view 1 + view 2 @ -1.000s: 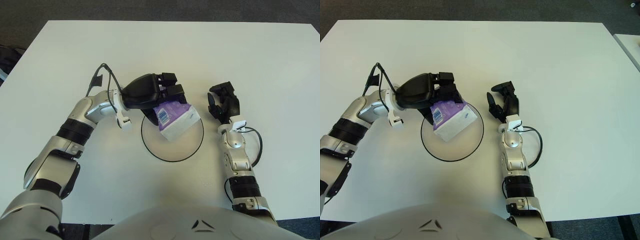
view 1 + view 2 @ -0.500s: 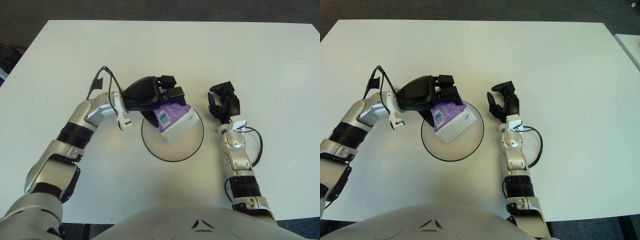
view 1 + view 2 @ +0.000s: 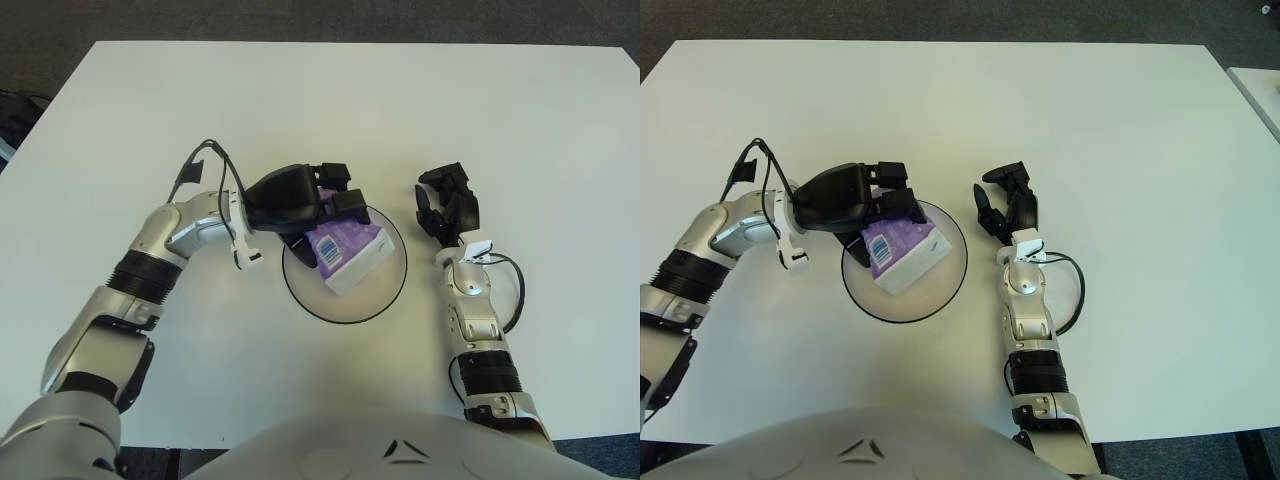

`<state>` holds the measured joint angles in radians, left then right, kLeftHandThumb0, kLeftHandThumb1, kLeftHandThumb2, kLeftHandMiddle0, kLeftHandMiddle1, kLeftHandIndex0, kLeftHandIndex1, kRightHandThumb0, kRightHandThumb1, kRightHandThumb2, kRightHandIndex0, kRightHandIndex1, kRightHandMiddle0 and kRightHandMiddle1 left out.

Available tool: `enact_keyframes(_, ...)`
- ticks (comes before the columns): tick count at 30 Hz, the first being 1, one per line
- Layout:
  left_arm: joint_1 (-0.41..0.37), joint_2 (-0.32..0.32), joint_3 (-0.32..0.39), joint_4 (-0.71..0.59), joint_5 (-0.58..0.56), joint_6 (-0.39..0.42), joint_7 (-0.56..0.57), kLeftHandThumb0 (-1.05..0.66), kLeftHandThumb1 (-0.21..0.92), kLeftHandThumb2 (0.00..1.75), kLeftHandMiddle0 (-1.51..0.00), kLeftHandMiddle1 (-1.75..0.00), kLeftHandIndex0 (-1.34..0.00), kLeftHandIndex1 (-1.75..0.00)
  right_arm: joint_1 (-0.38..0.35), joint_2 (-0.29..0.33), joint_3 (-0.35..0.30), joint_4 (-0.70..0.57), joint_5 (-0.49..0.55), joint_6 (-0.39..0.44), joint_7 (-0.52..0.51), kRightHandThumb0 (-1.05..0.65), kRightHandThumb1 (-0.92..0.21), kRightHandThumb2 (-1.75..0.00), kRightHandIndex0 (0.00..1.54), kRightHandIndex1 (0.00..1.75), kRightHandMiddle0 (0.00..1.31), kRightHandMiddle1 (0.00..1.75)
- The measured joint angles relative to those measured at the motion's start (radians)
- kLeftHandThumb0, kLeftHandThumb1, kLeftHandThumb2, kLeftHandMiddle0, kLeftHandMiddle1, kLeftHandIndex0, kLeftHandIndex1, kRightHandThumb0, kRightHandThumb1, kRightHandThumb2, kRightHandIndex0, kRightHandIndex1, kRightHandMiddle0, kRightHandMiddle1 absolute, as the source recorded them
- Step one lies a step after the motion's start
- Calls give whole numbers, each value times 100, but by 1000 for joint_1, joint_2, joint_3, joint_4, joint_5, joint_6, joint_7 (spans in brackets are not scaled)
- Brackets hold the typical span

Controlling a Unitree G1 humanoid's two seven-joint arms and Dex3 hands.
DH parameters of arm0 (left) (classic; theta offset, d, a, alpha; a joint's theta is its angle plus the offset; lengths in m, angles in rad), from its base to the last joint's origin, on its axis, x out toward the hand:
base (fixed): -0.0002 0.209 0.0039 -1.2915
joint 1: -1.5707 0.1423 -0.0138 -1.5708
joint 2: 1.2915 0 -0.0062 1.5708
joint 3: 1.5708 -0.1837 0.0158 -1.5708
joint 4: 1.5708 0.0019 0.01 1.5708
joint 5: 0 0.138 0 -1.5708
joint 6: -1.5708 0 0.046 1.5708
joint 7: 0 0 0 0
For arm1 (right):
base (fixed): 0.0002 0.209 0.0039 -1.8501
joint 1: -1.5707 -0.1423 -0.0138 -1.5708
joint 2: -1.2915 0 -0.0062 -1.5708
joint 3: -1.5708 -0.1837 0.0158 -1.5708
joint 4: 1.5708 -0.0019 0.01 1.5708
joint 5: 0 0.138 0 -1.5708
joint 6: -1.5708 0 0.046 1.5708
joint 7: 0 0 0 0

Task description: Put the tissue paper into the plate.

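A purple and white tissue pack [image 3: 350, 253] lies inside the white plate with a black rim [image 3: 381, 294] at the table's middle. My left hand [image 3: 312, 205] is at the plate's upper left, over the pack's left end, with its black fingers [image 3: 348, 201] curled on the pack's top edge. My right hand [image 3: 447, 205] rests on the table just right of the plate, fingers relaxed and holding nothing.
The white table [image 3: 520, 120] carries nothing else. A black cable [image 3: 515, 290] loops beside my right forearm, and another cable [image 3: 205, 160] arcs over my left wrist. Dark floor lies beyond the far edge.
My left hand has moved down and toward me with the tissue pack, bringing it lower into the plate. My right hand has not moved.
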<state>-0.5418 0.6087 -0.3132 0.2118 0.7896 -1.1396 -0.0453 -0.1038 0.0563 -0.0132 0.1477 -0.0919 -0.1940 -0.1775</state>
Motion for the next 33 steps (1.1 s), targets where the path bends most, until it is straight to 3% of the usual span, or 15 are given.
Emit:
enact_keyframes(6,3,38,11,-28,53,-8,6,-96,92,96,-7,-4,0,-25,1,0,1,1,-6,0,-9,-35,-92,-40,46,89,31,162)
enact_keyframes(11,7,38,20,-39,67,-7,27,-102,92,102,-2,-1,0,-16,0,-1,3,1,-12,0,-13,-35,-92,-40,48,89,32,161)
enact_keyframes(33,7,39,22,-26,88,-11,79,-103,92,103,0,0,0,-18,3,-4,14,-6,-44,8,-25,-35,-92,-38,52,106,34,159)
